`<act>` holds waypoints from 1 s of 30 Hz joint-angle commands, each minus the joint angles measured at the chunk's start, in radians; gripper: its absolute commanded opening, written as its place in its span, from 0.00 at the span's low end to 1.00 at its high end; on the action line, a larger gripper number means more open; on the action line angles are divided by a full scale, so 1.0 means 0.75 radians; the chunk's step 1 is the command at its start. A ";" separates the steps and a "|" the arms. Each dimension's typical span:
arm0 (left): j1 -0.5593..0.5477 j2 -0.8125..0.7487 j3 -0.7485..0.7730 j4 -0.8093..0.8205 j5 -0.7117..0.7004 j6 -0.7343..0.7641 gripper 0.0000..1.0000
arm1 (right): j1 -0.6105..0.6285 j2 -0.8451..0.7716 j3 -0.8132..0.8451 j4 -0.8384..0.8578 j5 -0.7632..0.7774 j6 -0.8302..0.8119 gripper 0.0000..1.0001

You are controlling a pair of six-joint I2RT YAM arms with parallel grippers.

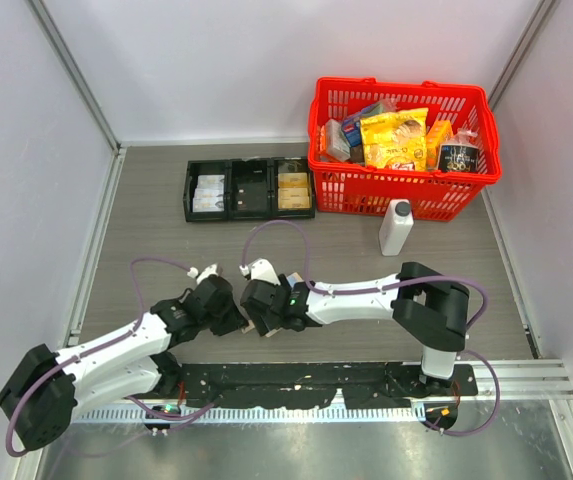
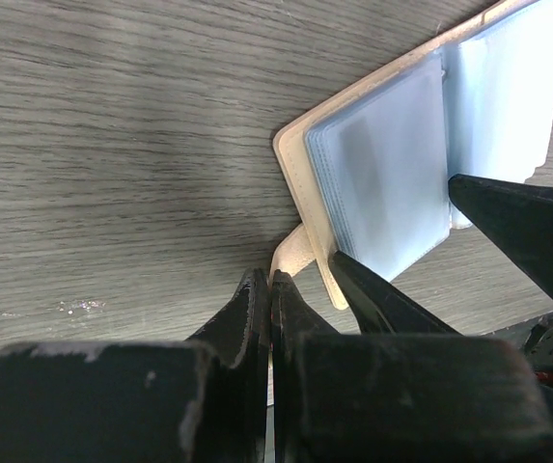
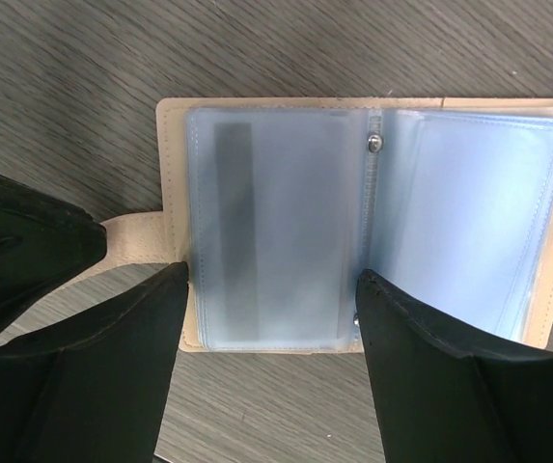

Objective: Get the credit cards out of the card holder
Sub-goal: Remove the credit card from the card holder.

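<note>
On the grey wood-grain table (image 1: 146,230), at 6 o'clock from the black three-compartment tray (image 1: 249,189), the left gripper (image 2: 267,285) is clenched on the snap tab (image 2: 293,253) of the small tan leather-like card holder (image 3: 450,212). The holder lies open and flat, pale blue sleeves up. At 3 o'clock the right gripper (image 3: 271,289) stands released, straddling the left page. Of the credit cards (image 3: 233,222), one dark-striped shape shows through a sleeve; seemingly none is out yet.

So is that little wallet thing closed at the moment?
No, the card holder lies spread open, with its pale blue inside facing up.
</note>
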 commanded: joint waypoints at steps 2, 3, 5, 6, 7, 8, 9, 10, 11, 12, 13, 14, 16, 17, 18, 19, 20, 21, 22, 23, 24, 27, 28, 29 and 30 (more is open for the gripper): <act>-0.005 -0.053 -0.009 0.011 -0.006 -0.010 0.00 | 0.008 -0.006 0.033 -0.066 0.115 -0.003 0.71; -0.005 -0.061 -0.009 0.003 -0.006 -0.008 0.00 | 0.006 -0.010 0.029 -0.068 0.121 -0.001 0.69; -0.005 -0.069 -0.013 -0.011 -0.006 -0.004 0.00 | 0.005 -0.029 0.025 -0.070 0.117 -0.003 0.66; -0.005 -0.073 -0.011 -0.018 -0.006 -0.004 0.00 | 0.001 -0.037 0.023 -0.066 0.115 -0.003 0.66; -0.005 -0.077 -0.013 -0.024 -0.006 -0.002 0.00 | 0.001 -0.047 0.021 -0.064 0.111 -0.001 0.65; -0.005 -0.084 -0.013 -0.030 -0.006 0.000 0.00 | -0.001 -0.053 0.019 -0.064 0.107 0.002 0.65; -0.005 -0.084 -0.013 -0.034 -0.006 0.003 0.00 | -0.007 -0.064 0.015 -0.064 0.098 0.008 0.64; -0.005 -0.086 -0.013 -0.040 -0.006 0.007 0.00 | -0.015 -0.070 0.013 -0.061 0.094 0.008 0.64; -0.005 -0.090 -0.013 -0.046 -0.006 0.009 0.00 | -0.017 -0.086 0.005 -0.059 0.092 0.014 0.64; -0.005 -0.090 -0.013 -0.052 -0.006 0.013 0.00 | -0.025 -0.096 -0.002 -0.057 0.088 0.018 0.64; -0.007 -0.092 -0.013 -0.056 -0.006 0.013 0.00 | -0.033 -0.115 -0.006 -0.055 0.078 0.022 0.64; -0.003 -0.094 -0.015 -0.058 -0.006 0.013 0.00 | -0.035 -0.123 -0.018 -0.049 0.074 0.024 0.64; -0.005 -0.096 -0.019 -0.058 -0.006 0.013 0.00 | -0.054 -0.156 -0.040 -0.031 0.049 0.030 0.64; -0.005 -0.096 -0.019 -0.056 -0.008 0.013 0.00 | -0.058 -0.180 -0.047 -0.023 0.029 0.030 0.65; -0.005 -0.096 -0.019 -0.054 -0.008 0.013 0.00 | -0.068 -0.192 -0.067 -0.008 0.025 0.038 0.65; -0.005 -0.094 -0.019 -0.052 -0.008 0.013 0.00 | -0.074 -0.213 -0.077 0.000 0.011 0.042 0.66; -0.005 -0.090 -0.019 -0.050 -0.006 0.013 0.00 | -0.088 -0.221 -0.091 0.012 0.002 0.042 0.67; -0.005 -0.086 -0.019 -0.048 -0.006 0.011 0.00 | -0.091 -0.231 -0.102 0.016 -0.004 0.044 0.68; -0.005 -0.082 -0.017 -0.046 -0.002 0.013 0.00 | -0.101 -0.237 -0.112 0.020 -0.004 0.047 0.69; -0.005 -0.078 -0.017 -0.044 -0.002 0.015 0.00 | -0.105 -0.242 -0.118 0.020 -0.004 0.049 0.70; -0.005 -0.076 -0.015 -0.044 0.000 0.015 0.00 | -0.109 -0.242 -0.124 0.020 -0.004 0.047 0.70; -0.005 -0.073 -0.015 -0.038 0.004 0.019 0.00 | -0.109 -0.231 -0.128 0.033 -0.047 0.034 0.73; -0.005 -0.069 -0.015 -0.036 0.004 0.019 0.00 | -0.109 -0.225 -0.128 0.051 -0.081 0.030 0.74; -0.005 -0.067 -0.015 -0.034 0.007 0.017 0.00 | -0.109 -0.225 -0.128 0.069 -0.094 0.030 0.74; -0.005 -0.069 -0.015 -0.034 0.007 0.019 0.00 | -0.109 -0.219 -0.133 0.080 -0.118 0.030 0.75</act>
